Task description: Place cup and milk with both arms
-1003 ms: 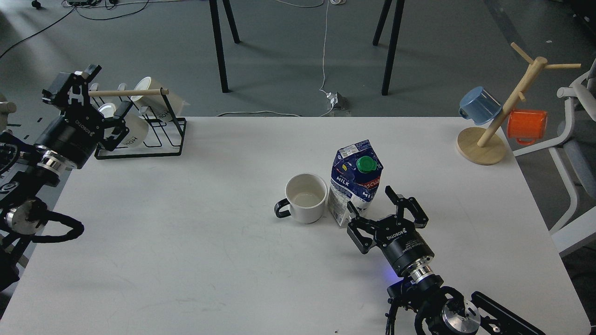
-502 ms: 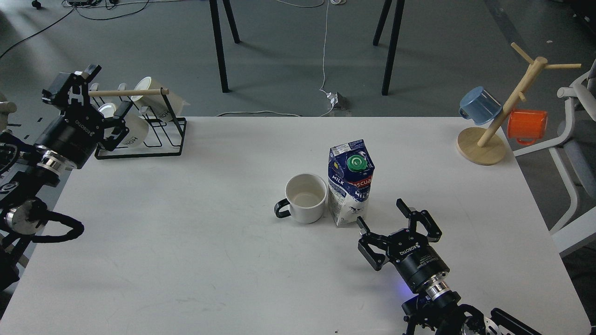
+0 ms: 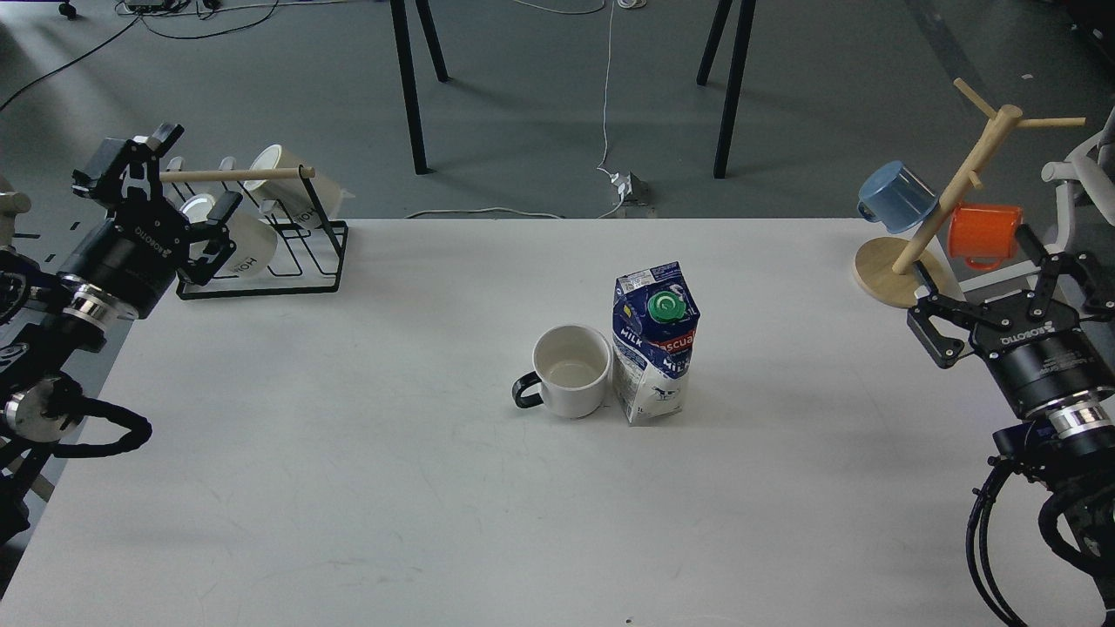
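Note:
The cup [image 3: 571, 373], a plain white mug with a black handle pointing left, stands upright near the middle of the white table [image 3: 348, 453]. The milk [image 3: 655, 347], a blue and white carton with a green cap, stands upright just right of the cup, touching or nearly touching it. My right gripper [image 3: 1002, 283] is open and empty at the table's right edge, far from the carton. My left gripper [image 3: 170, 196] is open and empty at the table's far left corner, in front of the black wire rack.
A black wire rack [image 3: 270, 235] with a wooden bar holds white lettered mugs at the back left. A wooden mug tree [image 3: 923, 235] with a blue mug [image 3: 897, 196] and an orange mug [image 3: 984, 235] stands at the back right. A chair is beyond the right edge.
My right gripper moved away from the milk, which settled upright from a tilt, and the arm pulled back far to the right edge. The left arm shifted slightly left.

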